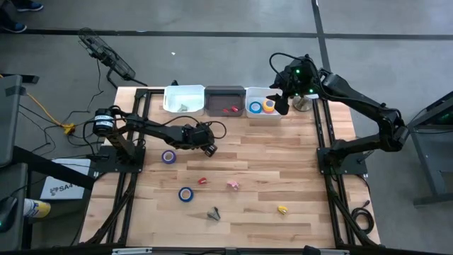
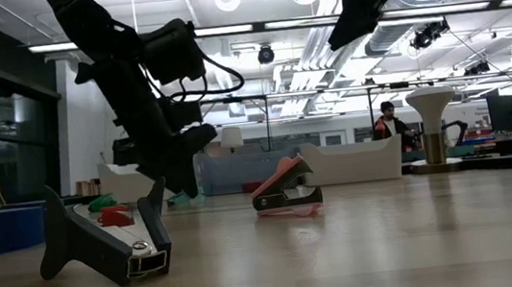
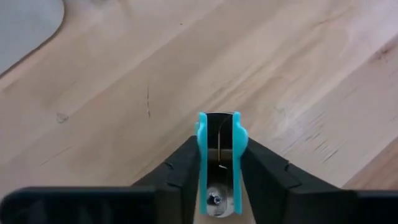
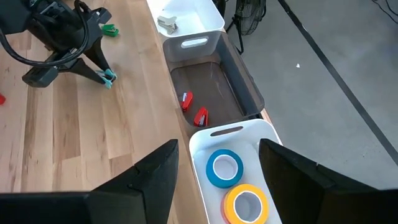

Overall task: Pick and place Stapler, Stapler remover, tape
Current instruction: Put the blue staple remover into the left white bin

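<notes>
My left gripper (image 1: 209, 149) is over the middle-left of the table, shut on a small cyan staple remover (image 3: 219, 134). My right gripper (image 4: 217, 180) hangs open above the right white bin (image 1: 272, 113) at the far edge. That bin holds a blue tape roll (image 4: 224, 168) and a yellow one (image 4: 245, 205). A purple roll (image 1: 168, 156) and a blue roll (image 1: 185, 193) lie flat on the table. The dark staple remover lies near the near edge. A pink staple remover (image 2: 286, 193) rests on the wood. My left gripper pinches the cyan staple remover between its two fingers (image 3: 180, 171), one on each cyan side (image 3: 202, 146). The fingers point down at the table from above, as the right wrist view shows (image 4: 109, 78). Whether the piece touches the wood I cannot tell.
Three bins line the far edge: a white one (image 1: 184, 99) with a small grey piece, a dark one (image 1: 224, 93) with two red pieces (image 4: 194, 109), and the tape bin. Small red (image 1: 202, 181) and yellow (image 1: 282, 209) pieces lie on the near half. A green piece (image 4: 110, 29) lies near the white bin.
</notes>
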